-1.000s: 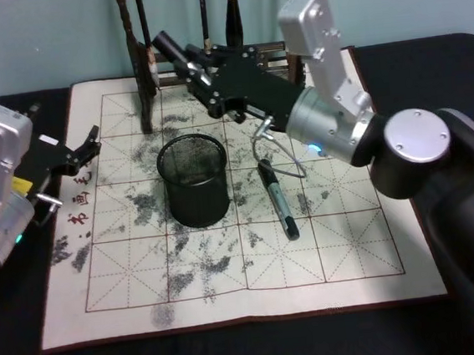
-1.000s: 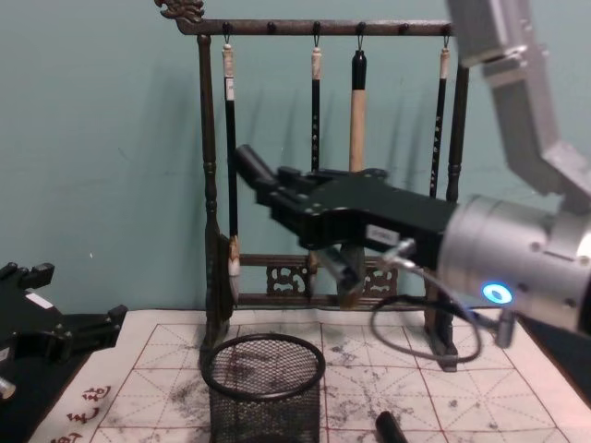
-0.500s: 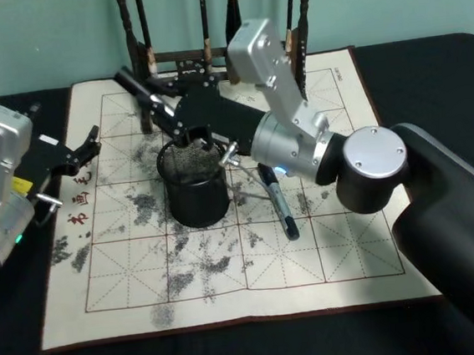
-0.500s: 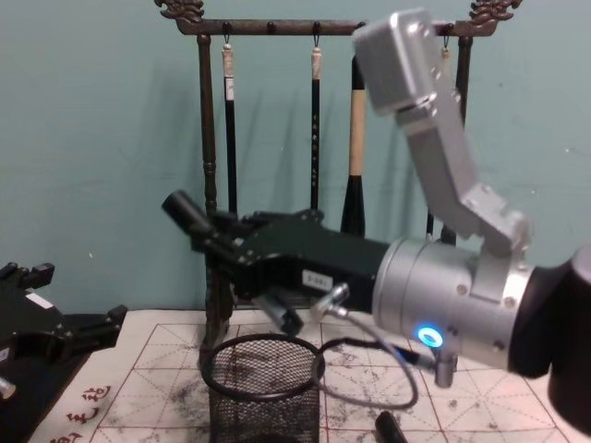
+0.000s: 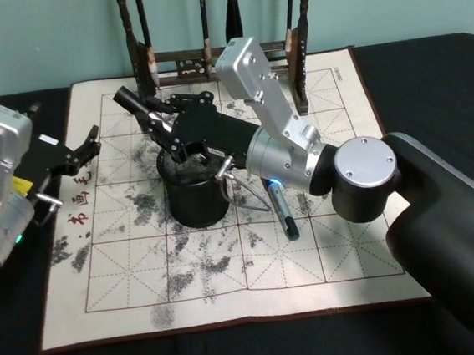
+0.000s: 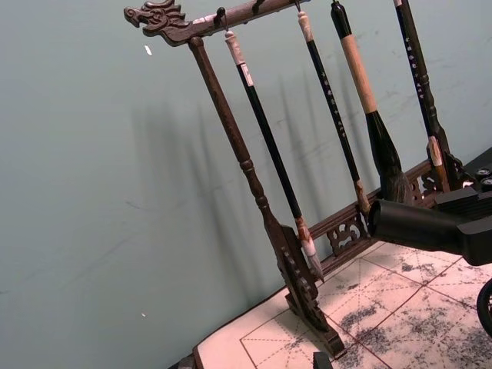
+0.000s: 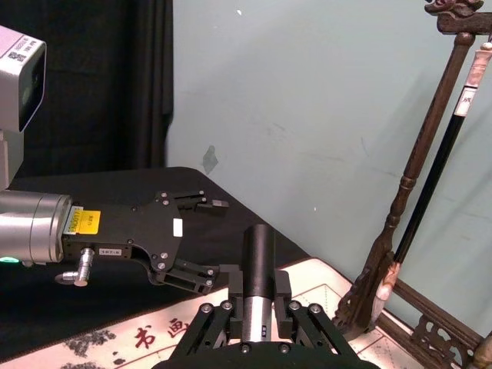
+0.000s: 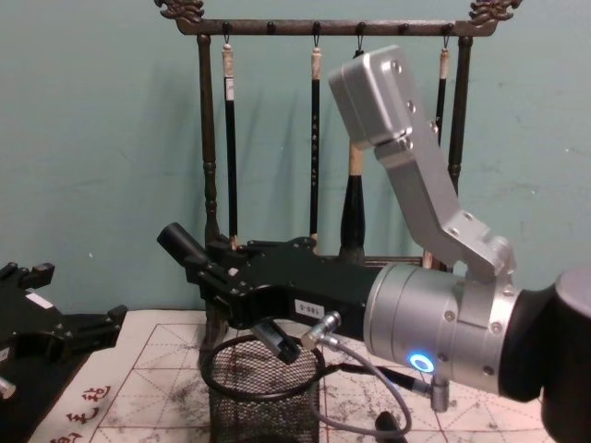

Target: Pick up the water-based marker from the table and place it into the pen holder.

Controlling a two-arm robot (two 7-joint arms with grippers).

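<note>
1. One left gripper [image 5: 93,143] sits at the table's [image 5: 428,67] left edge; the right wrist view shows its fingers spread, empty.
2. Red characters [image 5: 78,198] line the mat's [image 5: 129,280] left margin, unreadable.
3. One pen holder [image 5: 195,200] stands mid-mat, before one rack [image 8: 211,138] of four brushes [image 8: 316,138].
4. Two markers: the right gripper [image 5: 162,124] clamps the tilted marker [image 5: 133,106], its lower end at the holder's mouth in the chest view; the loose marker [image 5: 279,209] lies on the mat, right of the holder.

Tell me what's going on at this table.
The right gripper grips a black marker, tilted, its lower end at the mouth of the mesh pen holder on the calligraphy mat, not yet released. Another pen lies on the mat right of the holder. The left gripper sits open at the mat's left edge.
</note>
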